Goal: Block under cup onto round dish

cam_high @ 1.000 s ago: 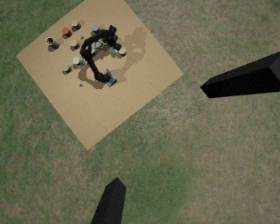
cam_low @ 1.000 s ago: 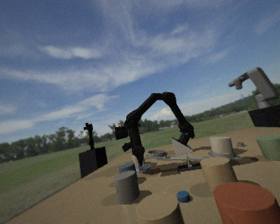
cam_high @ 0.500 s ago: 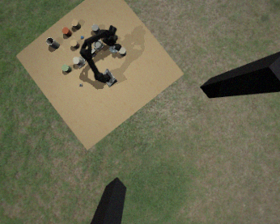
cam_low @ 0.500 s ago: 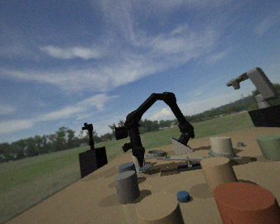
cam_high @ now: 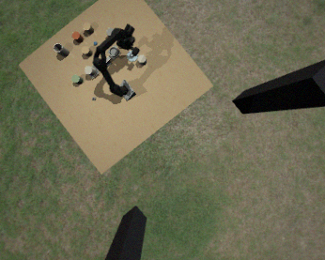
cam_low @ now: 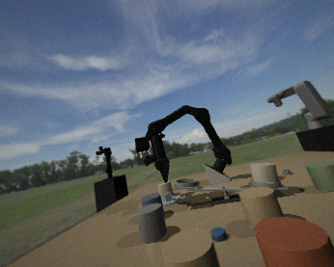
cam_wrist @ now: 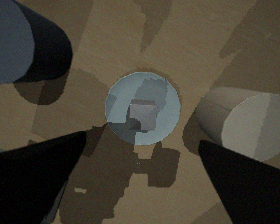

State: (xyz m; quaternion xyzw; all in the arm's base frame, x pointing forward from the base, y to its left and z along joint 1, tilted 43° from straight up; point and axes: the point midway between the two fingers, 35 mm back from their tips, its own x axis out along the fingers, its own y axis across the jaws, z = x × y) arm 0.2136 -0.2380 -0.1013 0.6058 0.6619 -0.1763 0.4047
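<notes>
The block (cam_wrist: pixel 143 117) (cam_low: pixel 168 196) sits on the pale blue round dish (cam_wrist: pixel 122 92) (cam_low: pixel 171 202). My gripper (cam_wrist: pixel 143 141) (cam_low: pixel 165 180) is open and empty, above the dish, with its fingers wide apart on either side of the block in the wrist view. One cream cup (cam_wrist: pixel 256 125) (cam_low: pixel 165 189) (cam_high: pixel 142 59) stands on the table beside the dish, near the right finger in the wrist view, and not above the dish. The other cup (cam_low: pixel 264 173) (cam_high: pixel 88 70) stands on one end of the balance. The balance's other end (cam_low: pixel 187 182) (cam_high: pixel 114 52) holds no cup.
A dark blue-grey cylinder (cam_wrist: pixel 14 42) is left of the dish in the wrist view. The exterior view also shows a grey cylinder (cam_low: pixel 152 224), two tan cylinders (cam_low: pixel 261 209) (cam_low: pixel 188 252), an orange one (cam_low: pixel 298 246), a green one (cam_low: pixel 326 176) and a small blue disc (cam_low: pixel 218 233).
</notes>
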